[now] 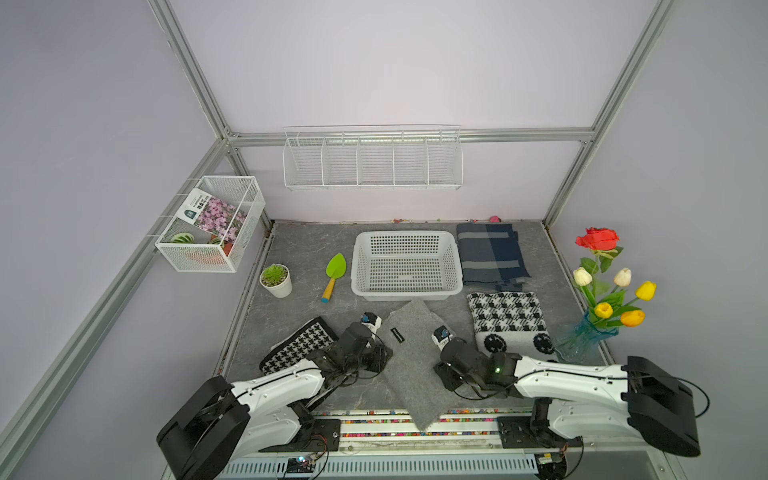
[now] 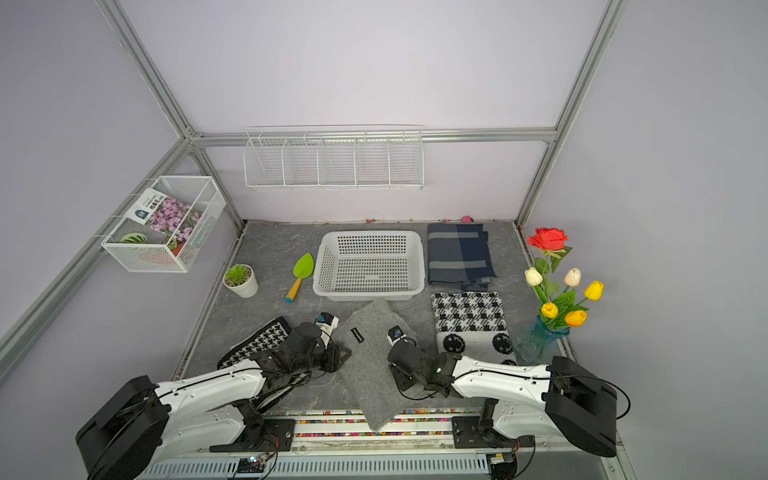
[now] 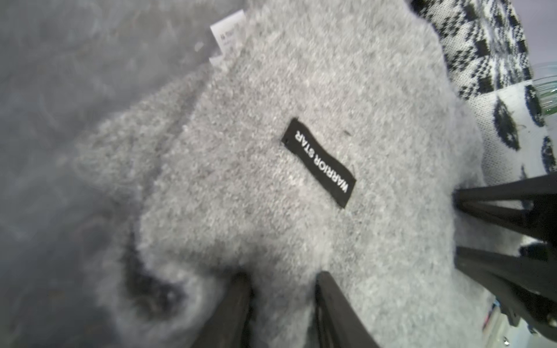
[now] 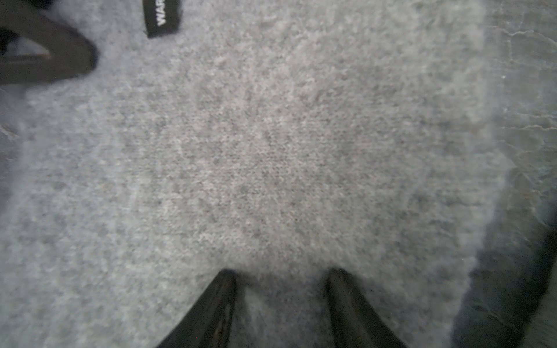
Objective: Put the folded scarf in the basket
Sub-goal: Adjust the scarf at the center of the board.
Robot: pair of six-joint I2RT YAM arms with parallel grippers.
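Note:
The grey folded scarf (image 1: pixel 409 365) (image 2: pixel 370 374), with a black label, lies at the front middle and overhangs the table's front edge. The white perforated basket (image 1: pixel 405 296) (image 2: pixel 368 296) stands empty just behind it. My left gripper (image 1: pixel 380 357) (image 3: pixel 283 275) is on the scarf's left edge, and puckered grey fabric (image 3: pixel 301 90) fills the gap between its fingers. My right gripper (image 1: pixel 444 372) (image 4: pixel 282 272) presses into the scarf's right side (image 4: pixel 271 150). Its fingers stand apart, with flat fabric between them.
A green trowel (image 1: pixel 334 274) and a potted plant (image 1: pixel 275 280) lie left of the basket. A navy scarf (image 1: pixel 492 255) and a black-and-white scarf (image 1: pixel 509 324) lie to its right. Another patterned scarf (image 1: pixel 299 345) is under my left arm. A flower vase (image 1: pixel 598 316) stands far right.

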